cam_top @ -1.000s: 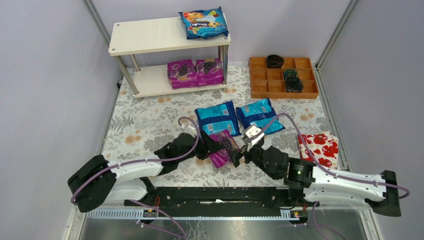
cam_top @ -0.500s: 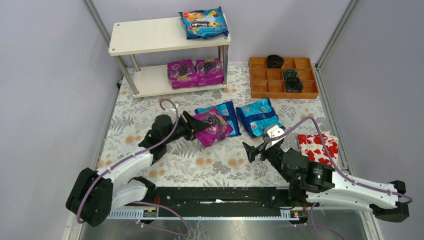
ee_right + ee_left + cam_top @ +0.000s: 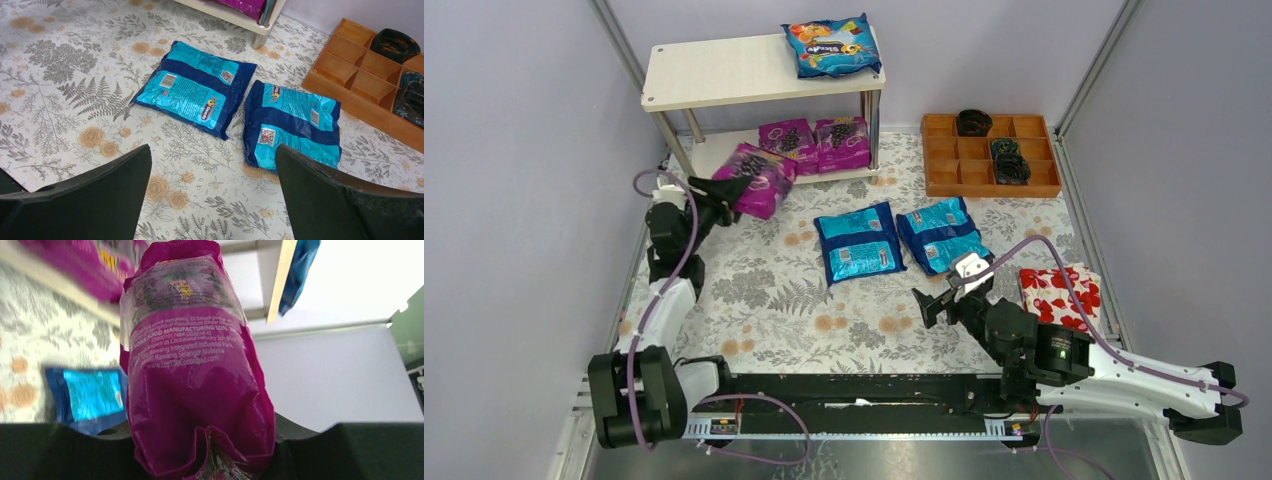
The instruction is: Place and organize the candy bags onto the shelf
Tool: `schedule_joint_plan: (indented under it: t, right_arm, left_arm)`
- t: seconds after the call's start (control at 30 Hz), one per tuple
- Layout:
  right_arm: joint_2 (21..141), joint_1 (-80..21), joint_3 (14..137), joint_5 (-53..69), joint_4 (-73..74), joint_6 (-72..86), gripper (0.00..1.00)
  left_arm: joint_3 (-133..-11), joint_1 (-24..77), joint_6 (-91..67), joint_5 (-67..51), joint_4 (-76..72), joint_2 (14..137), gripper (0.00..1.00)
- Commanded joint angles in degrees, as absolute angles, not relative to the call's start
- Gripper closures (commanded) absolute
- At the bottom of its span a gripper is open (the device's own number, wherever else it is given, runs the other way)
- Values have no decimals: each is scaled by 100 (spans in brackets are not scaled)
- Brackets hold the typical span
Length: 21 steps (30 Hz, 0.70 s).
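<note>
On the shelf [image 3: 724, 72], one blue bag [image 3: 832, 46] lies on the upper board and two purple bags [image 3: 789, 135] on the lower. Left gripper [image 3: 722, 190] clamps the third purple bag [image 3: 757, 178] just beside the lower board. Two blue bags [image 3: 858, 242] lie unplaced on the table [image 3: 724, 280]; right gripper [image 3: 937, 297] hangs spread, empty. Judged half done.

At far right we see an orange compartment tray [image 3: 989, 190] holding a few dark items [image 3: 973, 122]. Nearer, we find a white packet with red flowers [image 3: 1061, 295] on the floral tablecloth [image 3: 754, 290].
</note>
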<state>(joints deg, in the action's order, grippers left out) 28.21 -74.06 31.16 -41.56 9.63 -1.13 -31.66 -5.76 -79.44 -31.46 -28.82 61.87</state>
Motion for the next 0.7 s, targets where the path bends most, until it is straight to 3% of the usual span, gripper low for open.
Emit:
schedule_joint_plan:
  t: [0.0,0.43,0.67]
  right_arm:
    - [2729,-7385,3289,-4363,1080,-183,0]
    - [2200,-7378,3316,-4555,1502,-35,0]
    - [2154,-7383,3332,-4477,1701,334,0]
  left_arm:
    - [-3716,-975,-8182,-2885,-4434,6540,52]
    - [-3897,-1037,-7954,-1057,-6527,8321,54]
    - [-4309,-1037,-7632,-528,-6658,8999,53]
